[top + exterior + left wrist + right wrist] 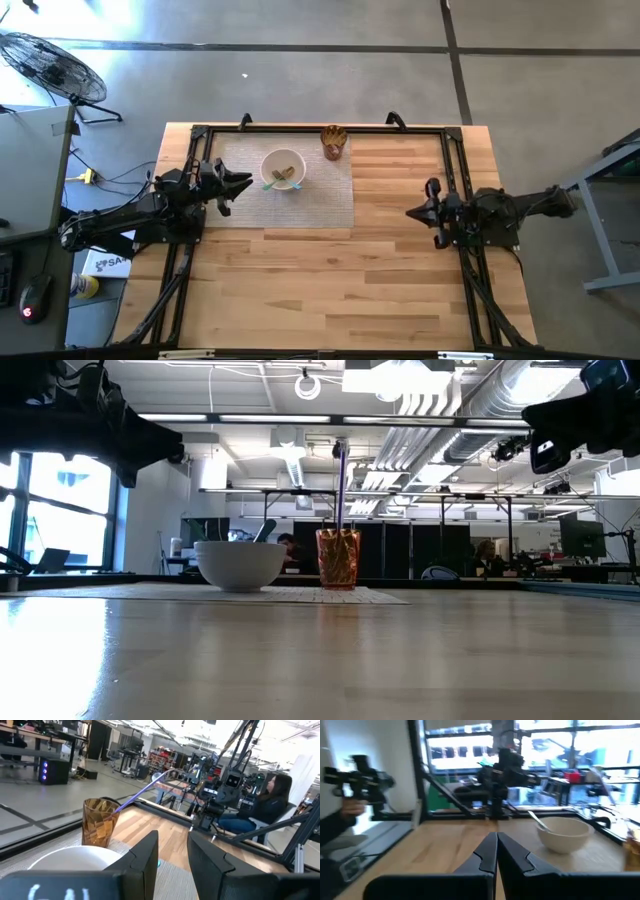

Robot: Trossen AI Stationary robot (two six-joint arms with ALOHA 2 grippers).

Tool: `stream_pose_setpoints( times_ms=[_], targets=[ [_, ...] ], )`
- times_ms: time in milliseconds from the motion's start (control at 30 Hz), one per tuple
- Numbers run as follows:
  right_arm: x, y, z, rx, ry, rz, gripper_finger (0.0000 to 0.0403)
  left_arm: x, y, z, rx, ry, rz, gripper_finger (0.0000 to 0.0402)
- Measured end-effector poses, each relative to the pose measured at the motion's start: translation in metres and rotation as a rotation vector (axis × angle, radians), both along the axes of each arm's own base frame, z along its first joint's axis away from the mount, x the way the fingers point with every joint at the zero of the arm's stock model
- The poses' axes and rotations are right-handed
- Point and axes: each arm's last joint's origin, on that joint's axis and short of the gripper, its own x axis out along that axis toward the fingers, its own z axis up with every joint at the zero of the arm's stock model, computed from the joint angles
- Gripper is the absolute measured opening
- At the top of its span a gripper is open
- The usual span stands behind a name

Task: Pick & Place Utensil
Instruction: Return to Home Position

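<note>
Planked wood table (400,280), left gripper (238,190) near round white bowl (283,168), faceted amber cup (334,142)

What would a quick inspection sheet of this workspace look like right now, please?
Surface: wooden table, with a grey mat under the bowl and cup.
Job's things: white bowl holding utensils; amber cup beside it, with a purple handle sticking up.
Clutter: nothing seen.
Grippers: left gripper beside the bowl, fingers open; right gripper over bare wood, fingers shut.
Cables: loose leads on the floor left of the table.
Surroundings: fan on the floor; seated person beyond the table.
</note>
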Motion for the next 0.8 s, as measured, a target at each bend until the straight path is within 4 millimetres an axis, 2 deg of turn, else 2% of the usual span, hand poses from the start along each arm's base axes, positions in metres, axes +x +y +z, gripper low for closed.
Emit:
stream_pose_setpoints(
  times_ms=[100, 433, 567, 700, 800],
  targets=[
    [0.002, 0.002, -0.008, 0.002, -0.013, 0.040, 0.0002, 0.000, 0.000, 0.000, 0.000, 0.000, 0.000, 0.0101],
    [0.004, 0.001, -0.016, -0.034, 0.071, 0.036, 0.0005, 0.000, -0.002, 0.000, 0.016, 0.004, -0.062, 0.0101],
    [0.004, 0.001, -0.016, -0.035, 0.077, 0.037, 0.0001, 0.001, -0.001, -0.001, 0.014, -0.031, -0.010, 0.0101],
    [0.004, 0.001, -0.017, -0.035, 0.079, 0.037, 0.0002, 0.003, -0.006, -0.005, 0.029, -0.084, -0.030, 0.0101],
    [0.004, 0.001, -0.017, -0.040, 0.080, 0.036, 0.0004, 0.004, -0.013, -0.007, 0.063, -0.053, -0.072, 0.0101]
  ],
)
